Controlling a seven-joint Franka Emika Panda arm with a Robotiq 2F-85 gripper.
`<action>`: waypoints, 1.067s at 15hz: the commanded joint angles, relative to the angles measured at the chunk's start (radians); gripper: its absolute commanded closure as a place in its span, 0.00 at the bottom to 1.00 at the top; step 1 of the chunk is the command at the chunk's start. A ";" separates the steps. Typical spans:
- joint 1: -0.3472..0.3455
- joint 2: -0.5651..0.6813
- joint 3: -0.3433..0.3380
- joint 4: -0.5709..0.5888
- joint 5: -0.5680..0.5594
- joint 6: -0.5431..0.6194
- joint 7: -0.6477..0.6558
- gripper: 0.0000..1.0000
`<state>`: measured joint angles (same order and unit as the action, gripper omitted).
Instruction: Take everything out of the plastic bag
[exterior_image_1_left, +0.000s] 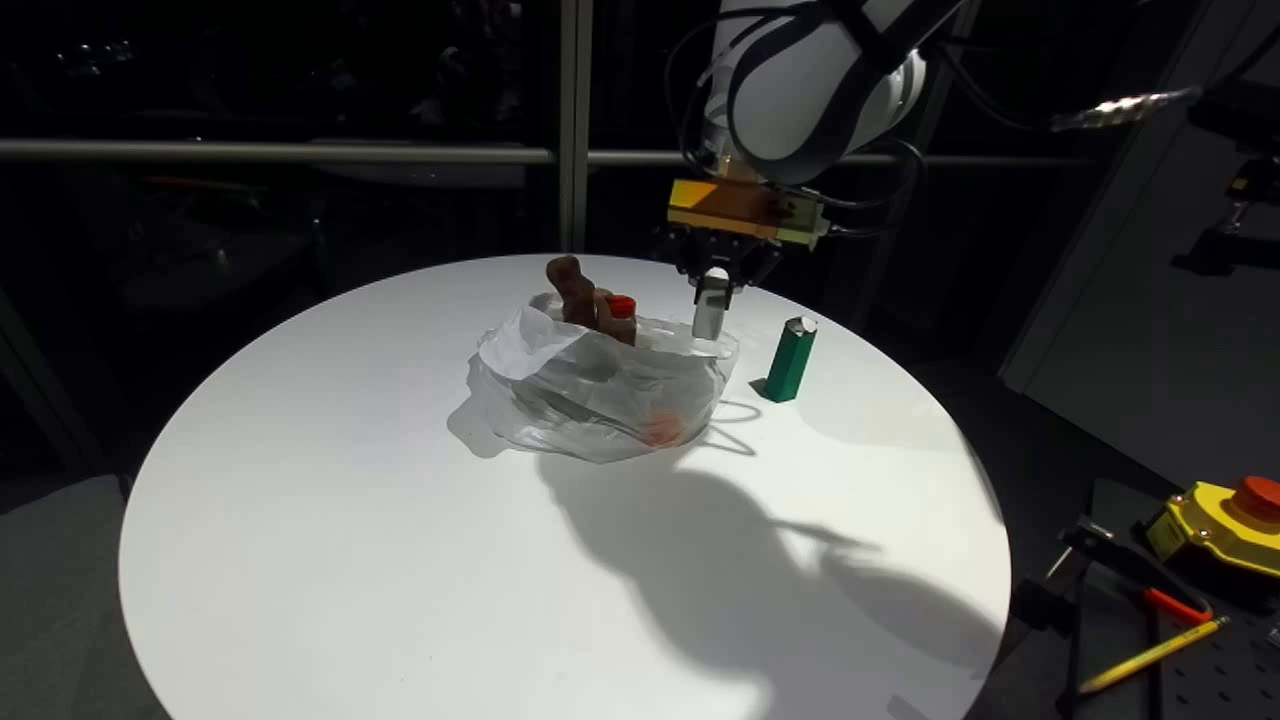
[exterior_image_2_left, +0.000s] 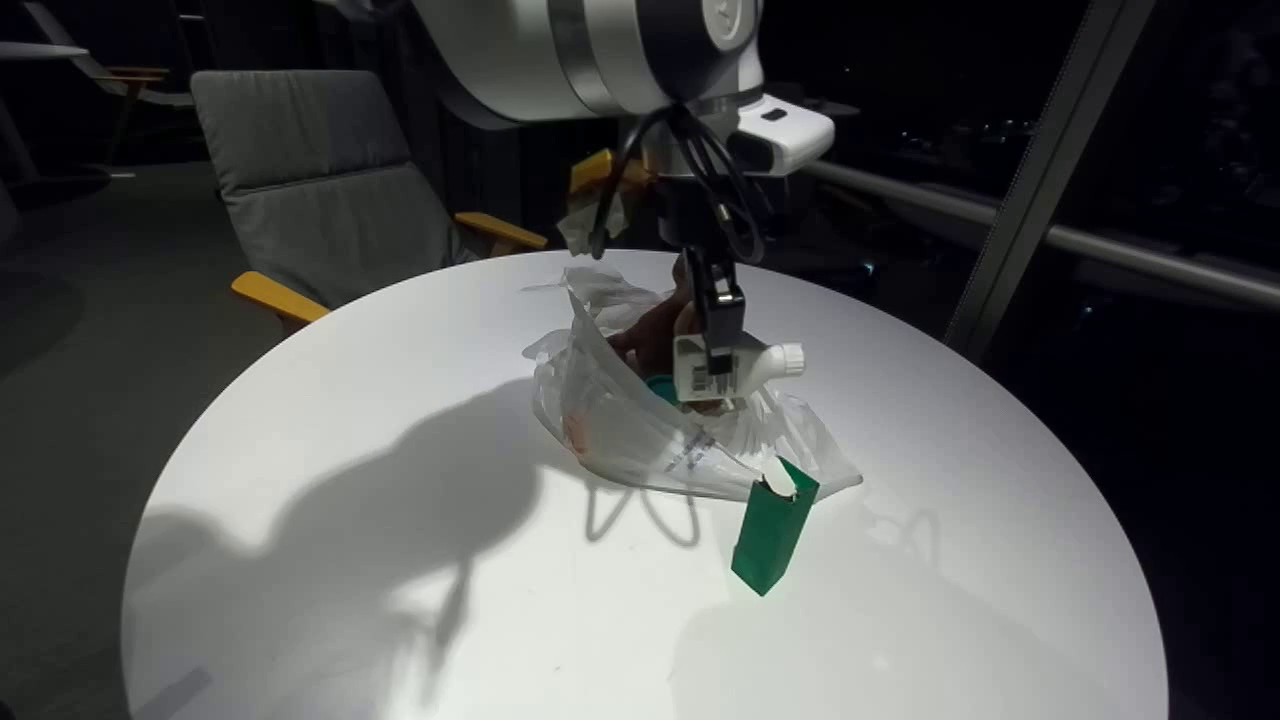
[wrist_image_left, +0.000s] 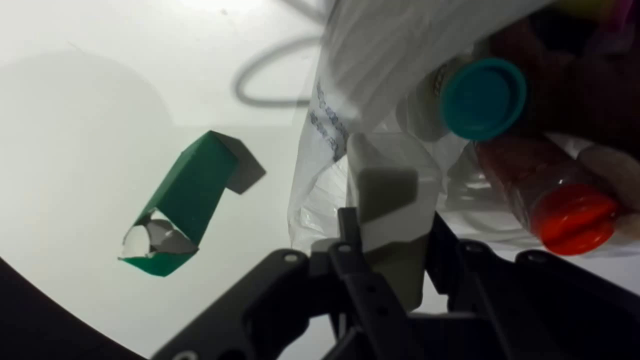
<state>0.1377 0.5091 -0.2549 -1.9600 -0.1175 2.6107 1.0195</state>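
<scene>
White table, gripped bottle, seemingly above bag

Bag: translucent white, with blue-grey printed characters and an orange patch. Carton: green outside, white at the open end. Bottle: white; white cap; barcode in black stripes. One lid: teal. Another lid: red. Toy: brown. Pincer: black. Arm: white, dark bands. Worktop: white. Chair: grey; armrests yellow-orange. Stop box: yellow; button red. Pencil: yellow.
</scene>
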 joint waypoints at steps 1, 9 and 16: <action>-0.009 -0.200 0.057 -0.233 -0.031 0.027 -0.154 0.87; -0.023 -0.159 0.103 -0.329 -0.070 -0.059 -0.400 0.88; -0.018 -0.072 0.076 -0.279 -0.099 -0.094 -0.509 0.33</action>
<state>0.1142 0.4317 -0.1668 -2.2811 -0.1951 2.5349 0.5518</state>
